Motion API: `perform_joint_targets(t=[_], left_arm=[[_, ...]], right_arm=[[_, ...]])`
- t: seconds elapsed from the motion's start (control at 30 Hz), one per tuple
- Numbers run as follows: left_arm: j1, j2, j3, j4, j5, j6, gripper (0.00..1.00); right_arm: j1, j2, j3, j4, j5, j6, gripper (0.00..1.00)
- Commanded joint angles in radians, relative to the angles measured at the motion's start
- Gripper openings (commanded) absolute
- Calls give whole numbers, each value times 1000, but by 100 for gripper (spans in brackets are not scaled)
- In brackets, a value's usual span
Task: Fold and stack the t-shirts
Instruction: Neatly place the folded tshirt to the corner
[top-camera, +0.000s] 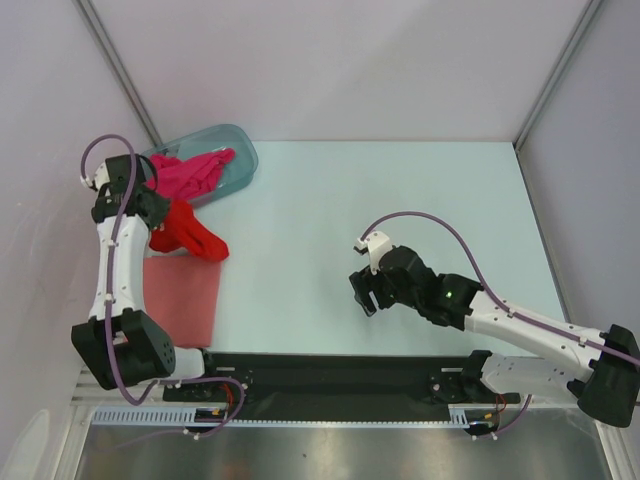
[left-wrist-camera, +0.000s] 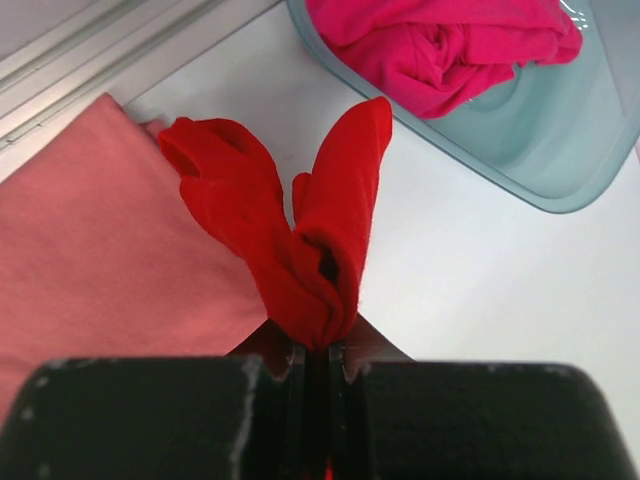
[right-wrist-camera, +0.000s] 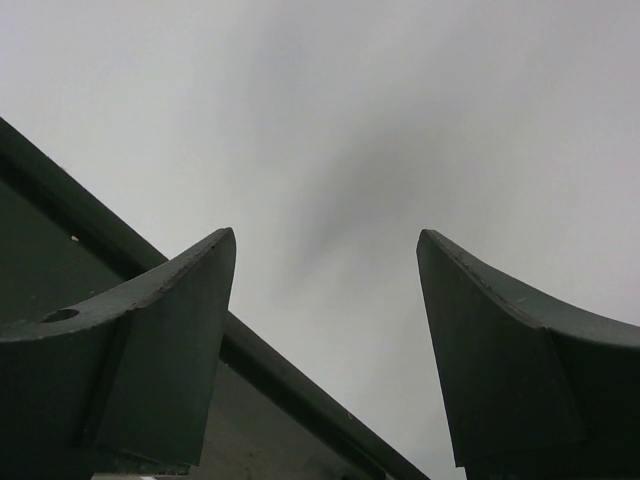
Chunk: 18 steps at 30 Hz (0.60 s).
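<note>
The left pincer (left-wrist-camera: 312, 352) is closed tight, its jaws nipping a bunched fold of the red t-shirt (left-wrist-camera: 300, 240), which spreads away from the grip in two crumpled lobes. Whether the rest of that cloth rests on the bench (top-camera: 400, 200) or hangs just above it cannot be told. Just beside it on the near side, the salmon-pink t-shirt (left-wrist-camera: 90, 250) lies flat as a folded rectangle at the left edge of the bench, and from above the red cloth overlaps its far edge. Farther out, at the far left corner, the magenta t-shirt (left-wrist-camera: 440, 45) sits crumpled inside the translucent blue-grey tub (left-wrist-camera: 540, 150). Well apart, on the right half of the bench, the right pincer (right-wrist-camera: 325, 290) has its jaws spread wide with nothing between them, over bare surface.
</note>
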Motion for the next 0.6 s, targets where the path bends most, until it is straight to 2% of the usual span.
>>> perform_joint_targets(t=[0.0, 0.37, 0.57], left_arm=[[34, -53, -17, 35, 1, 63, 0], [97, -108, -66, 49, 16, 163, 0], [119, -115, -40, 50, 4, 217, 0]], right_arm=[[-3, 2, 21, 30, -10, -9, 78], [-5, 5, 16, 22, -24, -5, 78], [-5, 11, 21, 21, -36, -7, 79]])
